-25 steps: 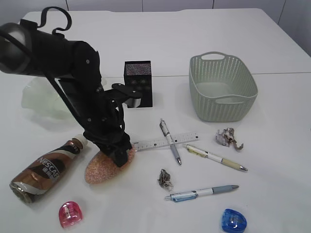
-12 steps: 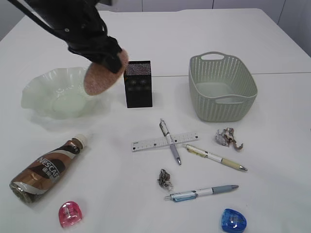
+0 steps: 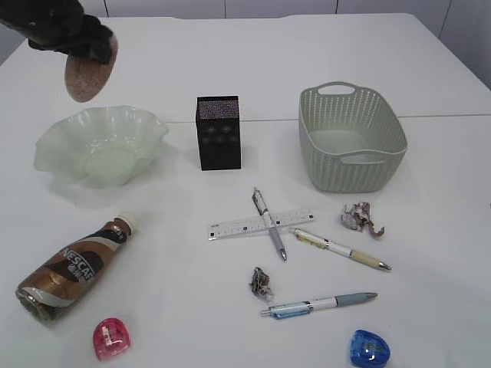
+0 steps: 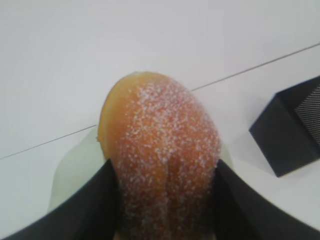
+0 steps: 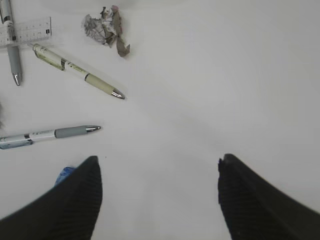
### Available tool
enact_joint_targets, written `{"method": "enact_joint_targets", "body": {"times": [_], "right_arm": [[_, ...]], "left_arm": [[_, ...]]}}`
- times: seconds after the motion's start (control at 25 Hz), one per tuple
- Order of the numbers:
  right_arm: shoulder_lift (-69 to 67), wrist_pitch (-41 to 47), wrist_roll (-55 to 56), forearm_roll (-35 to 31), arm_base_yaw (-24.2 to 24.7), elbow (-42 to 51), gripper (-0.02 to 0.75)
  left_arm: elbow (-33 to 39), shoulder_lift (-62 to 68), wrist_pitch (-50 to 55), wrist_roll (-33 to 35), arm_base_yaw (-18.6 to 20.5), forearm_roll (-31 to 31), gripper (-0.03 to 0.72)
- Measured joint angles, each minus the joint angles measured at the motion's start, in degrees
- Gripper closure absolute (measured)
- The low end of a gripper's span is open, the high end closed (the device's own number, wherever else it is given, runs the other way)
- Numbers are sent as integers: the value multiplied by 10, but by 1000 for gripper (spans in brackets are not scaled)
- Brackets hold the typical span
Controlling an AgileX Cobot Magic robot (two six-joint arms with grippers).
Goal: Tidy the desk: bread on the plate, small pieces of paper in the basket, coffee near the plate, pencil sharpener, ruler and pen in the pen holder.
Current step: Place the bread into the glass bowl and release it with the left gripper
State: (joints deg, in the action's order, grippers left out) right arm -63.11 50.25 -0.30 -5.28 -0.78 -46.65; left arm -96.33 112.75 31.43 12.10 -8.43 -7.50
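My left gripper [image 3: 90, 47] is shut on the sugar-dusted bread [image 3: 90, 70] and holds it in the air above the far rim of the pale green wavy plate [image 3: 100, 146]. In the left wrist view the bread [image 4: 160, 145] fills the space between the black fingers, with the plate [image 4: 75, 170] below it. The coffee bottle [image 3: 73, 264] lies on its side at the front left. A ruler [image 3: 230, 228] lies mid-table with a pen [image 3: 269, 226] across it. My right gripper [image 5: 157, 175] is open over bare table and does not show in the exterior view.
The black pen holder [image 3: 219, 132] stands right of the plate and the green basket [image 3: 349, 138] at the back right. Two more pens [image 3: 340, 249] [image 3: 318, 304], two paper scraps [image 3: 261, 284] [image 3: 359, 218], a pink sharpener [image 3: 111, 338] and a blue sharpener [image 3: 369, 348] lie at the front.
My left gripper has lifted the bread off the table beside the coffee bottle and carried it up, back and left to above the plate. Nothing else moved.
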Motion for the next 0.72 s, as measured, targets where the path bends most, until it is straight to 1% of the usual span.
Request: {"method": "enact_joint_targets", "body": {"times": [0.16,0.44,0.6,0.72], "right_arm": [[0,0,0,0,0,0,206],[0,-5,-1,0,0,0,206],[0,-9,-2,0,0,0,206],[0,-18,-2,4,0,0,206]], "left_arm": [[0,47,-38,-1,16,0,302],[0,107,-57,-1,19,-2,300],[0,126,-46,-1,19,-2,257],[0,130,-34,-1,19,-3,194]]}}
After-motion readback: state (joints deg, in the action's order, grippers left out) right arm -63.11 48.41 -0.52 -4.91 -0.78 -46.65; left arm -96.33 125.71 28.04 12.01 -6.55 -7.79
